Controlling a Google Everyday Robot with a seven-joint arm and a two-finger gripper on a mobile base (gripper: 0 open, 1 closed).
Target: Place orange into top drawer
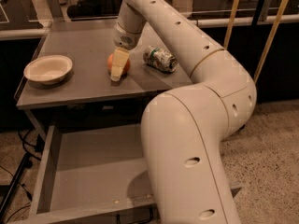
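Note:
The orange (111,62) rests on the grey cabinet top (84,85), near the middle. My gripper (118,70) comes down from above and is right at the orange, with its cream tip in front of the fruit and reaching the surface. The top drawer (45,171) is pulled open below the cabinet top; what shows of its flat grey bottom is bare. My large white arm covers the right part of the drawer.
A shallow cream bowl (48,69) stands at the left of the cabinet top. A green-and-white can (160,59) lies on its side just right of the orange. Black cables (18,171) run on the speckled floor at the left.

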